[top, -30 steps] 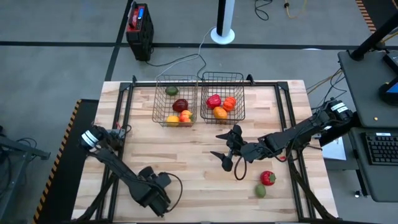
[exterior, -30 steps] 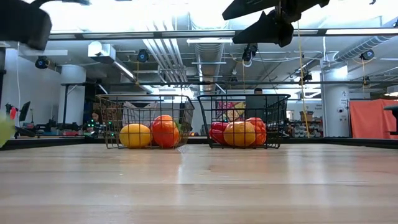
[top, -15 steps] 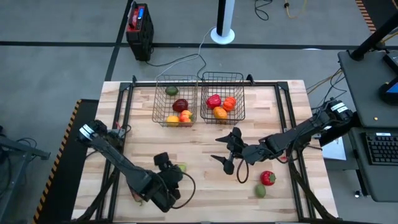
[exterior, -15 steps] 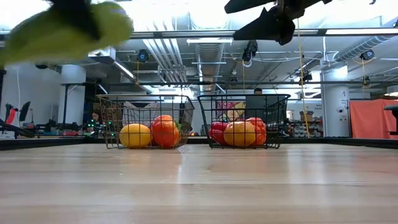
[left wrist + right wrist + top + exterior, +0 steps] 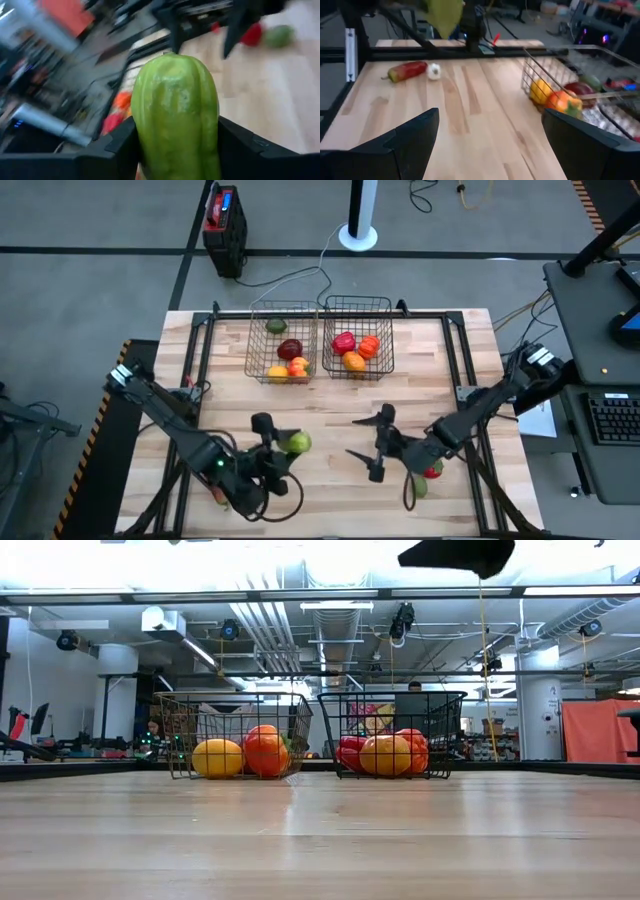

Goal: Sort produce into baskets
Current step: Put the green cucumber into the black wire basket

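My left gripper (image 5: 283, 445) is shut on a green pepper (image 5: 298, 443) above the table's near middle; the pepper fills the left wrist view (image 5: 175, 115). My right gripper (image 5: 376, 444) is open and empty, a little to the right of the pepper, above the table. Just on its near side, a red pepper (image 5: 433, 470) and a green piece (image 5: 419, 488) lie on the table, partly under the right arm. Two wire baskets (image 5: 282, 310) (image 5: 357, 305) at the far edge hold produce. A long red pepper (image 5: 407, 70) and a garlic bulb (image 5: 434, 71) lie on the table. My left gripper pinches the green pepper between its two fingers, one on each side of it (image 5: 142, 137). The fingers come from the table's left. The pepper is lifted clear of the table and sticks out beyond the fingertips (image 5: 117, 145).
The left basket (image 5: 235, 745) holds yellow, red and green pieces, the right basket (image 5: 392, 745) red and orange ones. A black and red box (image 5: 224, 220) stands on the floor beyond the table. Bare wood lies between the baskets and the grippers.
My left gripper has risen from the table's near edge with the green pepper and gone toward the right and far side; the pepper is now lifted clear. My right gripper has moved toward the near edge, nearer the red pepper, staying open.
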Robot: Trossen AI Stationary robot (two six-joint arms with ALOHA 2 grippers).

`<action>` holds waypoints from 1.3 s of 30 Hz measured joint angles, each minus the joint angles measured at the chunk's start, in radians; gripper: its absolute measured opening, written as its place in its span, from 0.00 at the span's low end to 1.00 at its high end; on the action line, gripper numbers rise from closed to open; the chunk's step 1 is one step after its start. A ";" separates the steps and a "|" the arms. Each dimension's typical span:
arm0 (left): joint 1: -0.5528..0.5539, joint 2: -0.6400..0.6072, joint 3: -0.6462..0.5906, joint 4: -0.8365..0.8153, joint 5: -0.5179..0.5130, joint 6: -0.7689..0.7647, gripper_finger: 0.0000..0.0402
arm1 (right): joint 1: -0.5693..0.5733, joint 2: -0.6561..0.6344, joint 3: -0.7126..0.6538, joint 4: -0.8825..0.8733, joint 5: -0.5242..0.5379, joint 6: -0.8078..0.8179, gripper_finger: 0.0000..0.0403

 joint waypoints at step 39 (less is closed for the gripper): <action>0.166 -0.059 -0.614 1.543 0.447 0.512 0.48 | -0.109 0.352 0.188 0.514 -0.241 -0.256 0.83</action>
